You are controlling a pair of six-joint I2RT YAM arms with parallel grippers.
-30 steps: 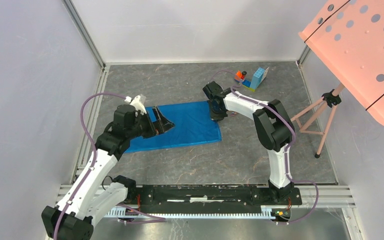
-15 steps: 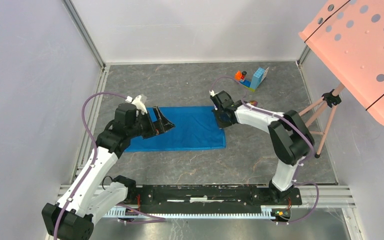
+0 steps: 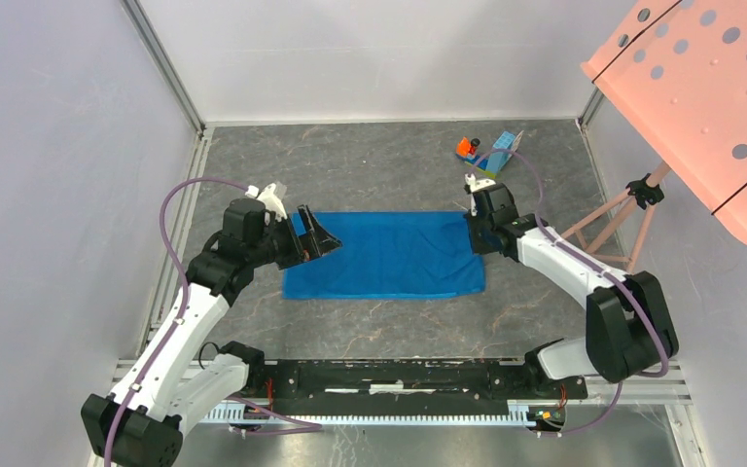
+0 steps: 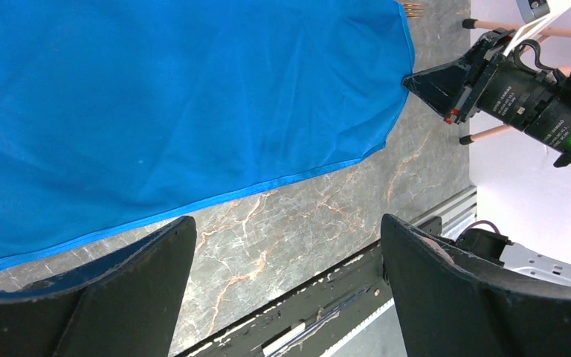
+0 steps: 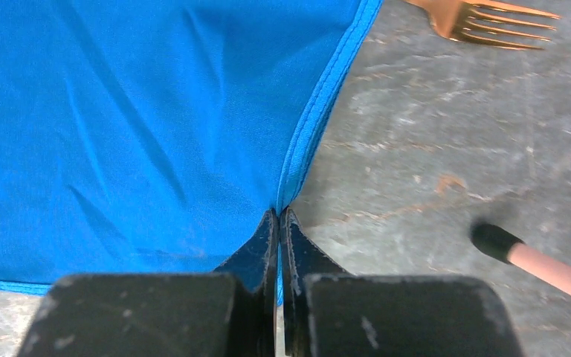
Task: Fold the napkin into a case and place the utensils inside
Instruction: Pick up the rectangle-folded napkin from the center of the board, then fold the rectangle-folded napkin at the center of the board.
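The bright blue napkin (image 3: 389, 255) lies flat on the grey marbled tabletop, unfolded as a wide rectangle. My right gripper (image 3: 477, 233) is shut on the hem of its right edge, and the cloth (image 5: 141, 126) shows pinched between the closed tips (image 5: 279, 216). My left gripper (image 3: 323, 235) hovers over the napkin's left end, open and holding nothing (image 4: 286, 227); the napkin (image 4: 178, 104) fills about half of that view. One copper-gold fork (image 5: 483, 18) lies on the table just beyond the napkin's right edge, and the fork's tines (image 4: 413, 9) also show in the left wrist view. Other utensils are out of view.
A toy block piece in orange and light blue (image 3: 491, 153) stands at the back right. A pink tripod stand (image 3: 613, 233) carrying a perforated salmon panel (image 3: 710, 88) is at the right; one rubber foot (image 5: 494, 242) is close to my right gripper. The black base rail (image 3: 399, 375) runs along the near edge.
My right gripper closed on the napkin's right edge and swung right, dragging the whole cloth rightward and pulling it flatter. The left gripper has barely moved.
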